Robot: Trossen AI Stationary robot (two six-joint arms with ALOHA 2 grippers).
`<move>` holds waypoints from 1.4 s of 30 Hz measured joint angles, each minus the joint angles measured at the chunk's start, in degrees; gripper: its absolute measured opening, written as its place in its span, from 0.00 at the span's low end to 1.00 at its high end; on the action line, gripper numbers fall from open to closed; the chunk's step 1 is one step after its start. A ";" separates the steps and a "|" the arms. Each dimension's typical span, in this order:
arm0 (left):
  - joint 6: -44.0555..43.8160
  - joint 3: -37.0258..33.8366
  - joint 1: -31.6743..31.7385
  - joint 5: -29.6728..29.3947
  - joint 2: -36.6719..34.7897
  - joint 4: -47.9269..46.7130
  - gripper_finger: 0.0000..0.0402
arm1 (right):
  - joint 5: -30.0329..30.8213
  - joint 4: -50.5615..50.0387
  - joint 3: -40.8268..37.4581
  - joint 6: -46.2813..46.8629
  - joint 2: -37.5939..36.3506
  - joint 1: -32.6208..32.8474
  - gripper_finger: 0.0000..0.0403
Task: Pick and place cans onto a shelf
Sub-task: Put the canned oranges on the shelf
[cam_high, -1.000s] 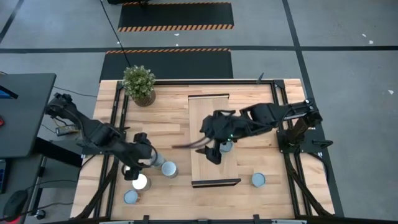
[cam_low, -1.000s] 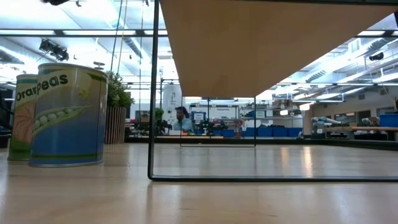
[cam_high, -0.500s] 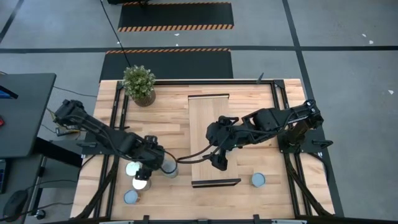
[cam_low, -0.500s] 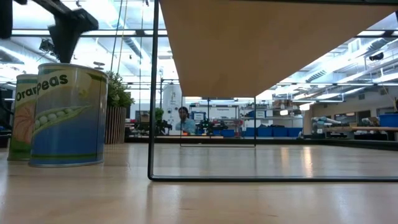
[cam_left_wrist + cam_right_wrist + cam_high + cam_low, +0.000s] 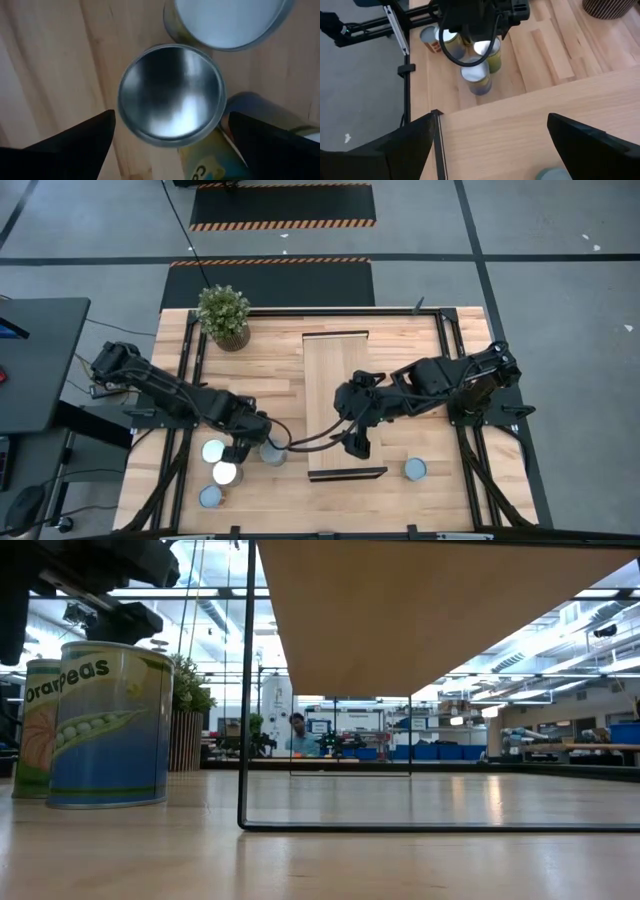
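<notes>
The butcher-block table [image 5: 270, 370] carried the raised shelf [image 5: 335, 380] down its middle, a potted plant [image 5: 224, 316] at its far corner. The right gripper [image 5: 360, 442] hovered over the shelf's near end, fingers apart and empty. The left gripper [image 5: 258, 444] hung above a can [image 5: 171, 94] beside the shelf's left edge, fingers spread either side of its shiny top, not touching. Three more cans [image 5: 213, 451] clustered just left; a peas can [image 5: 108, 725] stood nearest the low camera, another can [image 5: 415, 470] lay right of the shelf.
</notes>
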 joint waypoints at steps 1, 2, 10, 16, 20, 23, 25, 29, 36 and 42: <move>0.04 -0.12 0.00 -0.10 0.00 0.57 0.99 | -0.02 -0.16 0.00 0.00 0.00 0.03 0.97; 0.07 -0.22 0.00 -0.68 0.00 1.37 0.99 | -0.14 -0.31 0.00 0.00 -0.01 0.03 0.97; -1.35 -3.58 -0.02 -2.60 0.00 5.68 0.99 | -0.23 -0.31 0.00 -0.07 -0.01 0.00 0.97; -3.31 -6.10 -0.76 -2.92 0.00 10.34 0.95 | -0.34 -0.62 0.00 -0.07 -0.01 -0.26 0.97; -5.07 -6.62 -0.72 -4.39 0.00 11.72 0.88 | -0.66 -0.90 0.00 -0.05 -0.01 -0.31 0.97; -5.75 -6.61 -0.72 -5.05 0.00 11.88 0.82 | -0.69 -0.90 0.00 -0.06 -0.01 -0.31 0.97; -5.89 -6.60 -0.43 -5.14 0.00 11.82 0.78 | -0.69 -0.90 0.00 -0.04 -0.01 -0.35 0.97; -7.33 -6.56 1.00 -5.14 -0.07 10.85 0.78 | -0.71 -0.94 0.00 0.11 -0.01 -0.32 0.97; -7.48 -4.36 5.49 -4.03 -3.41 4.79 0.78 | -0.12 -5.68 -0.01 0.24 -0.75 -0.98 0.97; -9.05 0.81 10.53 -0.20 -8.03 -1.22 0.78 | 1.43 -9.02 0.00 -0.11 -4.29 -3.38 0.96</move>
